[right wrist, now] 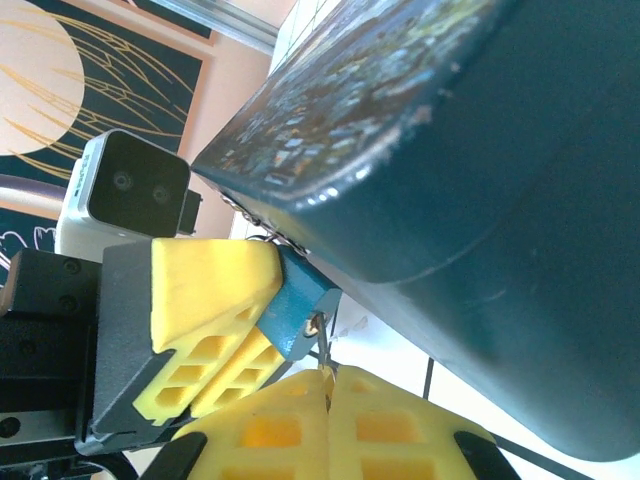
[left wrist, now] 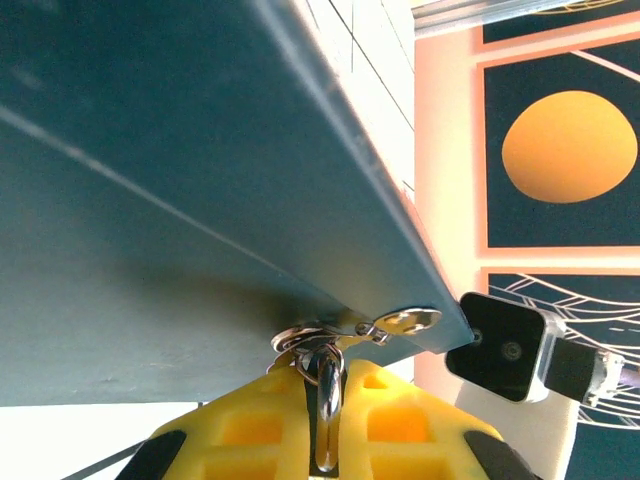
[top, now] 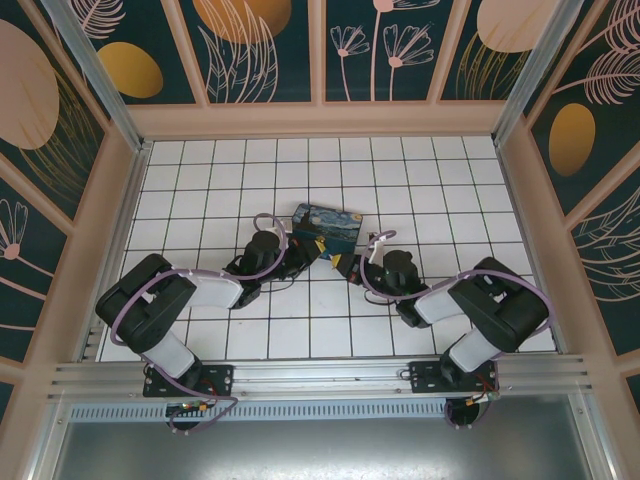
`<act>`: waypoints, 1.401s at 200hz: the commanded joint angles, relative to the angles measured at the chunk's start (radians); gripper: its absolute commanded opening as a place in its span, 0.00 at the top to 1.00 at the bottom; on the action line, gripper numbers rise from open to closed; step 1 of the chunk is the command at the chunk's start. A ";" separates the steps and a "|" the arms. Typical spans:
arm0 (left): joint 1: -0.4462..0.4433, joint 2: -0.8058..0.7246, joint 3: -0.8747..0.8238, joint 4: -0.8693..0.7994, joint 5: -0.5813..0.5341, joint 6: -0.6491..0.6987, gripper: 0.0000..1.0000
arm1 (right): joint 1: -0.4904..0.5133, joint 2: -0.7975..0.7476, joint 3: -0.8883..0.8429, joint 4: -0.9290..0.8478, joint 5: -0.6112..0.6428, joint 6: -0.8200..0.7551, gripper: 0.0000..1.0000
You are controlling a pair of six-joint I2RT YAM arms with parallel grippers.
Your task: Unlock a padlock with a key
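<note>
My left gripper (right wrist: 262, 318) is clamped on the padlock (right wrist: 293, 312), which hangs at the box's (right wrist: 480, 200) corner. My right gripper (right wrist: 328, 400) pinches the key (right wrist: 322, 350), its tip just beside the keyhole (right wrist: 315, 322). A skewed entry could twist the thin key in my jaws or drop it.

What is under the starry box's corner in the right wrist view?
The blue padlock, clamped by the left gripper; the key in the right gripper meets it. How far it enters is hidden.

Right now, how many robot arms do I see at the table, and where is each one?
2. The left arm reaches in from the left, the right arm from the right; both meet at the starry box in the middle.
</note>
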 commanded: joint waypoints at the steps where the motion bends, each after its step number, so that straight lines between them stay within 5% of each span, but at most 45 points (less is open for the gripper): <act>1: -0.037 0.001 -0.020 0.067 0.140 -0.066 1.00 | -0.013 0.021 0.010 0.205 -0.012 -0.028 1.00; 103: -0.036 -0.023 -0.037 0.109 0.156 -0.110 1.00 | -0.027 0.067 0.005 0.297 -0.056 -0.020 1.00; 203: -0.036 -0.045 -0.074 0.219 0.172 -0.076 1.00 | -0.048 0.174 0.028 0.513 -0.184 0.148 1.00; 280: -0.037 -0.098 -0.081 0.139 0.177 -0.014 1.00 | -0.046 0.117 -0.003 0.363 -0.160 0.122 1.00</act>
